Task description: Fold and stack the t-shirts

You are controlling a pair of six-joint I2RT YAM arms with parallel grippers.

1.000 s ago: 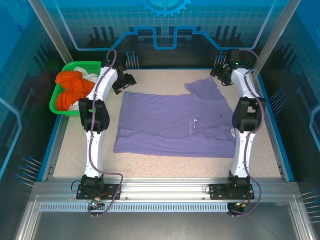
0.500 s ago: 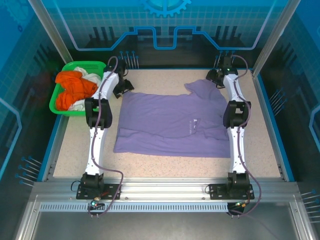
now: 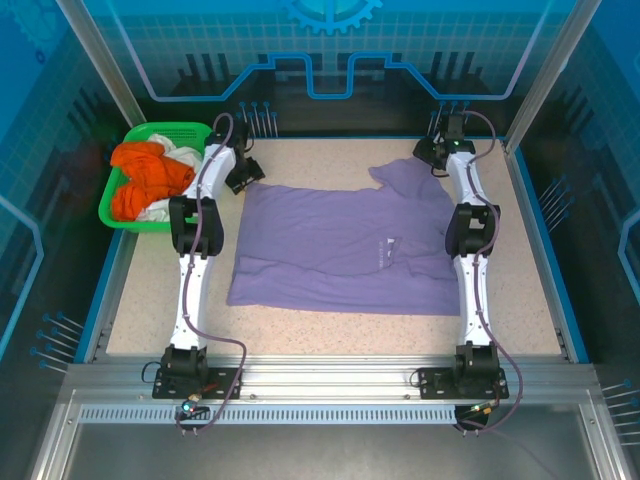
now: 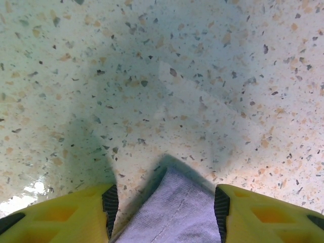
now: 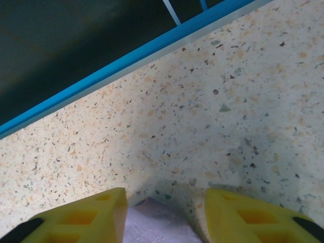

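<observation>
A large lavender-purple t-shirt lies spread flat on the speckled table, its small white lettering towards the right. My left gripper hovers at the shirt's far left corner, jaws open, and that purple corner lies between the yellow fingers. Over the far right sleeve, my right gripper is open too, with the sleeve tip between its fingers. Orange t-shirts and a white one are heaped in the green basket.
The green mesh basket stands at the table's far left corner. A blue raised edge runs along the back of the table, close beyond my right gripper. Bare speckled tabletop lies between the two grippers.
Both arms have lowered closer to the table; the left gripper settled at the shirt's far left corner and the right gripper at the far sleeve. The shirt has not moved.
</observation>
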